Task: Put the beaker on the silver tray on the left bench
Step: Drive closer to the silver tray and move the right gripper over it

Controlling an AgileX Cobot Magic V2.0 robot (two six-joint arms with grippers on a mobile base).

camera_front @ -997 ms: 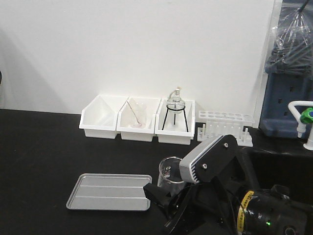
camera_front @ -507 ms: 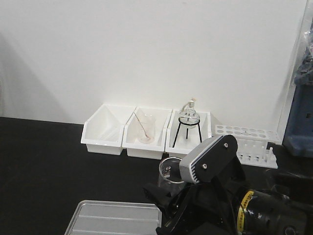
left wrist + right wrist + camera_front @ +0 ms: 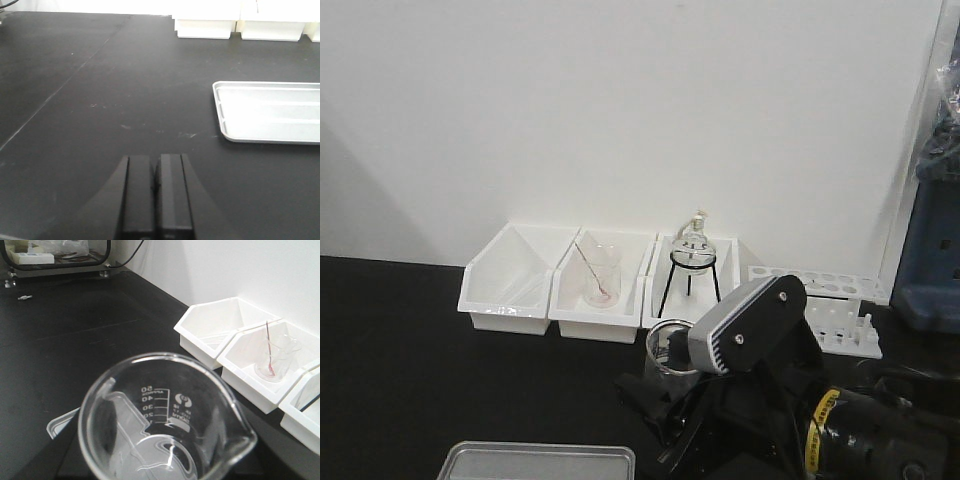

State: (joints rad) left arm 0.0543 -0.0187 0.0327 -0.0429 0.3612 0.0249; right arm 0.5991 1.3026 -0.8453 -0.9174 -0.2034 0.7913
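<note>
Since the earlier frame the silver tray (image 3: 535,462) has dropped toward the front view's bottom edge. Right tool (image 3: 658,392) pinches the clear beaker (image 3: 669,352) above the black counter (image 3: 100,100), tray lower left of it. Left tool (image 3: 156,197) pressed together, tray ahead-right.

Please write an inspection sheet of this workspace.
Surface: matte black bench, faint scuffs.
Job's things: beaker empty, gripped; silver tray empty, on the bench.
Clutter: three white bins; pink-tinted beaker with rod in the middle, flask on tripod in the right; test tube rack beside.
End effectors: right end effector shut on beaker; left end effector shut, empty.
Cables: one black cable, far end.
Surroundings: white wall; blue unit at right.
</note>
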